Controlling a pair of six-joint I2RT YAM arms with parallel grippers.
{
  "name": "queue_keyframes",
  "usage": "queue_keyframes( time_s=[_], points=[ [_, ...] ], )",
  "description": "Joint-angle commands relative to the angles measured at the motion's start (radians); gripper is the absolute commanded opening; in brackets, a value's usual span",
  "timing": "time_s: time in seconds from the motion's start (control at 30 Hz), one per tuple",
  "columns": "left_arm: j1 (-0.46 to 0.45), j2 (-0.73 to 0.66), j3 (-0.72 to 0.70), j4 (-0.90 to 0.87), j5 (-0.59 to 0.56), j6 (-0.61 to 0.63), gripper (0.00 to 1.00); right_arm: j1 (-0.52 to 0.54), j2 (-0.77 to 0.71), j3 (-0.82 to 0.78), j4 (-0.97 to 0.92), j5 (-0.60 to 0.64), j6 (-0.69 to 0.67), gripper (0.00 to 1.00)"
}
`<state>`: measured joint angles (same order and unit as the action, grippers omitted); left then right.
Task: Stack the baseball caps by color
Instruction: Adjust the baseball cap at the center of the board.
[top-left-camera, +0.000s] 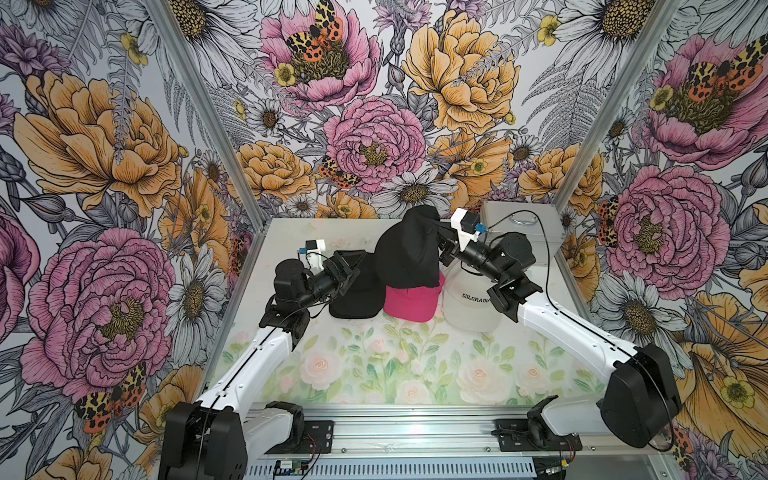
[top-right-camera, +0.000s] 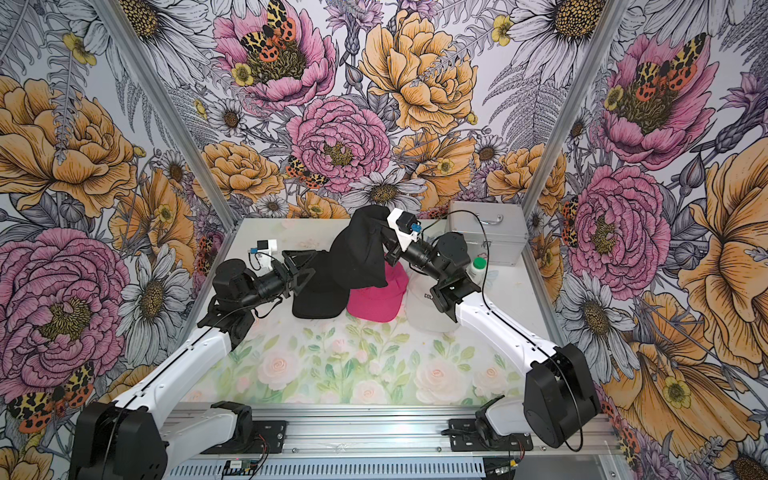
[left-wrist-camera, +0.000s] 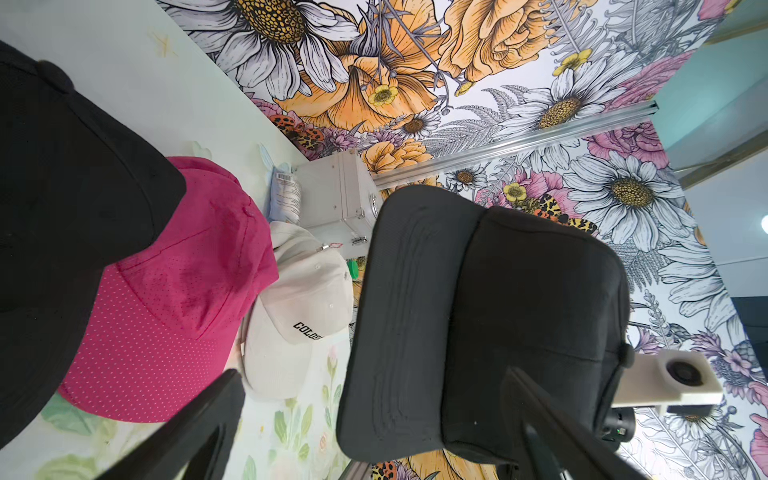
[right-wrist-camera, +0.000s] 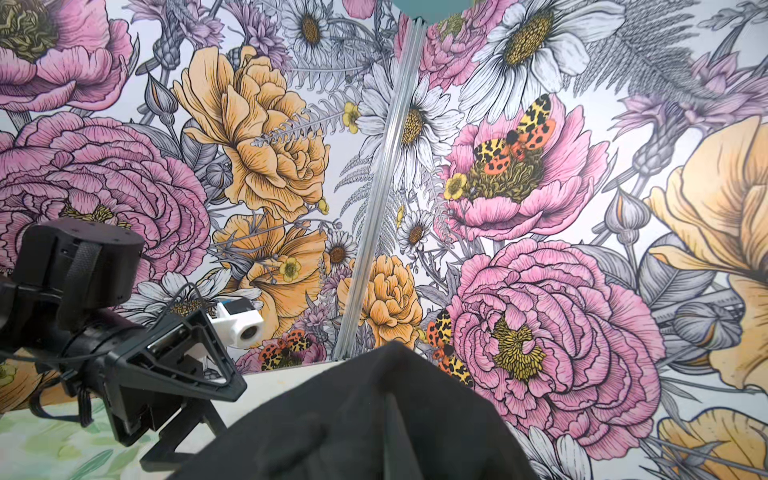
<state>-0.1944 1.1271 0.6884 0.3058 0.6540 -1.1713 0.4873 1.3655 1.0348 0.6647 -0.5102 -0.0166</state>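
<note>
Lifting a black cap toward its match

My right gripper (top-left-camera: 441, 232) is clenched on the crown fabric of the lifted black cap (top-left-camera: 409, 249), which hangs in the middle of the frame in both top views. Its lower edge droops over the pink cap (top-left-camera: 409, 305); whether they touch I cannot tell. I pinch it high up so the soft body dangles free and can cross without dragging its neighbours. It belongs, I judge, on the second black cap (top-left-camera: 353, 301), lying flat left of centre, just beside the pink one. My left gripper (top-left-camera: 355, 262) hovers above that cap, jaws spread wide and empty, placed, I judge, to steady or receive. The white COLORADO cap (top-left-camera: 469, 309) sits right of the pink one, partly under my right forearm, so each colour has its own spot in the row
</note>
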Motion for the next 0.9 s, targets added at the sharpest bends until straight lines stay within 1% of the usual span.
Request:
queue_keyframes(
  time_s=[0.0, 0.07, 0.17, 0.2, 0.37, 0.43, 0.5, 0.53, 0.8, 0.83, 0.87],
  points=[
    [-0.018, 0.016, 0.011, 0.147, 0.06, -0.068, 0.99, 0.007, -0.023, -0.009, 0.082, 0.017, 0.082, 0.0],
    [-0.024, 0.046, 0.024, 0.216, 0.084, -0.107, 0.99, 0.015, -0.022, -0.009, 0.095, 0.008, 0.095, 0.0],
    [-0.044, 0.126, 0.023, 0.417, 0.107, -0.231, 0.98, 0.026, -0.009, -0.01, 0.138, -0.004, 0.125, 0.0],
    [-0.053, 0.145, 0.025, 0.46, 0.111, -0.257, 0.97, 0.028, -0.004, -0.009, 0.156, -0.004, 0.135, 0.0],
    [-0.078, 0.226, 0.02, 0.719, 0.119, -0.408, 0.88, 0.036, 0.026, -0.009, 0.215, -0.011, 0.18, 0.0],
    [-0.088, 0.251, 0.017, 0.787, 0.112, -0.441, 0.84, 0.04, 0.045, -0.006, 0.232, -0.022, 0.2, 0.0],
    [-0.091, 0.271, 0.016, 0.838, 0.108, -0.462, 0.77, 0.04, 0.061, -0.004, 0.241, -0.03, 0.21, 0.0],
    [-0.093, 0.276, 0.016, 0.857, 0.106, -0.468, 0.73, 0.041, 0.069, -0.005, 0.241, -0.029, 0.21, 0.0],
    [-0.086, 0.28, 0.008, 0.871, 0.109, -0.468, 0.21, 0.037, 0.096, -0.042, 0.238, -0.012, 0.177, 0.0],
    [-0.081, 0.284, 0.005, 0.87, 0.111, -0.469, 0.13, 0.036, 0.095, -0.049, 0.236, -0.007, 0.167, 0.0],
    [-0.075, 0.287, 0.001, 0.869, 0.111, -0.469, 0.01, 0.034, 0.092, -0.055, 0.229, 0.004, 0.161, 0.0]
  ],
)
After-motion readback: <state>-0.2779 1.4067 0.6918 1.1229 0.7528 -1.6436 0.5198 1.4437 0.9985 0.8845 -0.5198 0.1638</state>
